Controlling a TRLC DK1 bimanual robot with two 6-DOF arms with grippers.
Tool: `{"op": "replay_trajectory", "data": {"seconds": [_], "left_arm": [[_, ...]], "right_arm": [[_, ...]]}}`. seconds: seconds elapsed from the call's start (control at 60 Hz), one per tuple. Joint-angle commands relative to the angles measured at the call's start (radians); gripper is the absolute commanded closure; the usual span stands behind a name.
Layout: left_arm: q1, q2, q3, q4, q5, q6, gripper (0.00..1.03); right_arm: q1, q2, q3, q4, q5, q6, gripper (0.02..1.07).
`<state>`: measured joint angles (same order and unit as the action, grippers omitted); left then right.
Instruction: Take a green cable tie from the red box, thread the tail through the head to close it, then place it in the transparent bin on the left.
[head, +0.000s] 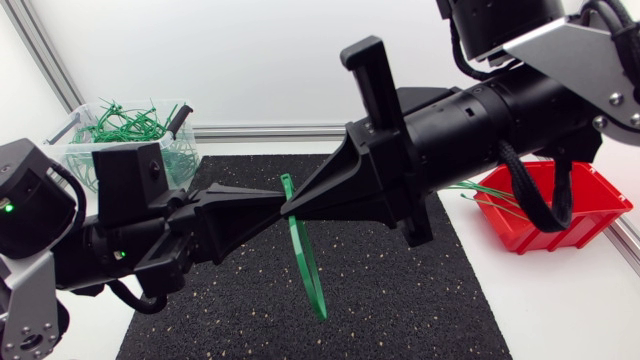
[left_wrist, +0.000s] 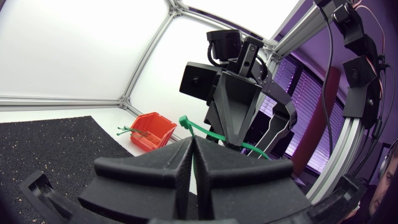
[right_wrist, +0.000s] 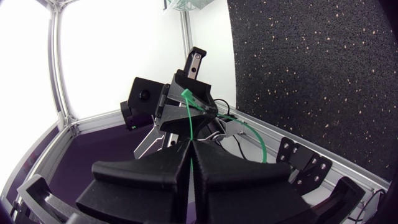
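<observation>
A green cable tie (head: 308, 265) hangs in a long loop above the black mat, held between my two arms. My left gripper (head: 281, 199) comes in from the left and is shut on the tie near its upper end. My right gripper (head: 293, 208) meets it tip to tip from the right and is also shut on the tie. In the left wrist view the tie (left_wrist: 205, 132) runs from my fingertips (left_wrist: 186, 149) past the right gripper (left_wrist: 231, 134). In the right wrist view the tie (right_wrist: 188, 121) rises from between my own fingers toward the left gripper (right_wrist: 189, 96). The red box (head: 585, 210) sits at the right, the transparent bin (head: 95, 160) at the back left.
A black foam mat (head: 400, 300) covers the table's middle under both grippers. Several green ties (head: 125, 125) fill the transparent bin, and a few more (head: 485, 195) stick out of the red box. The red box (left_wrist: 149, 134) also shows beyond the mat in the left wrist view.
</observation>
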<state>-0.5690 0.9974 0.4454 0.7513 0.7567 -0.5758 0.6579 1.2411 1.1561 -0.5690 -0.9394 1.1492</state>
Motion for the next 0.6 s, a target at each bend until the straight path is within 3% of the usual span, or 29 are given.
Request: {"op": "replay_trajectory", "data": {"seconds": [0.0,0.583], "left_arm": [[-0.02,-0.014,-0.022,0.006,0.016,0.007,1.0],[-0.06,-0.051,-0.019,-0.012,-0.025,0.031,1.0]], "right_arm": [[-0.009,-0.009,-0.004,0.017,0.013,0.027,1.01],[-0.037,-0.002,-0.009,0.014,0.014,0.04,1.01]]}}
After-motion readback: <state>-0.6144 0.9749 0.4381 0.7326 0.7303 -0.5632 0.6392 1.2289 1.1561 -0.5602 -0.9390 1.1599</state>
